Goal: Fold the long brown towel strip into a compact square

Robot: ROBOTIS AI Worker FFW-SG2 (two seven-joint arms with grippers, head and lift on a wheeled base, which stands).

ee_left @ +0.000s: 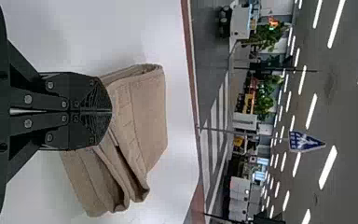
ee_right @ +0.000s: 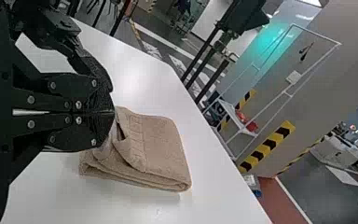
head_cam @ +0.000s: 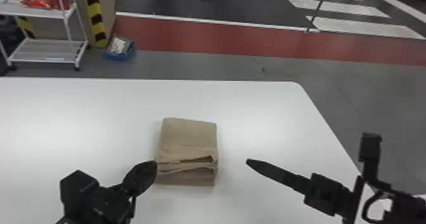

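The brown towel [head_cam: 189, 134] lies on the white table as a thick folded stack, with layered folds along its near side. My left gripper [head_cam: 154, 163] is just beside the towel's near left part; in the left wrist view the left gripper [ee_left: 111, 112] has its fingertips together in front of the towel [ee_left: 147, 112]. To the right of the stack, with a gap of bare table between, is my right gripper [head_cam: 248, 161]. Shut as well, the right gripper [ee_right: 113, 112] overlaps one side of the towel [ee_right: 161, 144] in the right wrist view, holding nothing visible.
The white table [head_cam: 79, 112] extends around the towel, with its far right corner rounded. Beyond it on the floor stand a white wheeled rack [head_cam: 47, 50] and a blue box [head_cam: 119, 56], next to a yellow and black striped post [head_cam: 95, 17].
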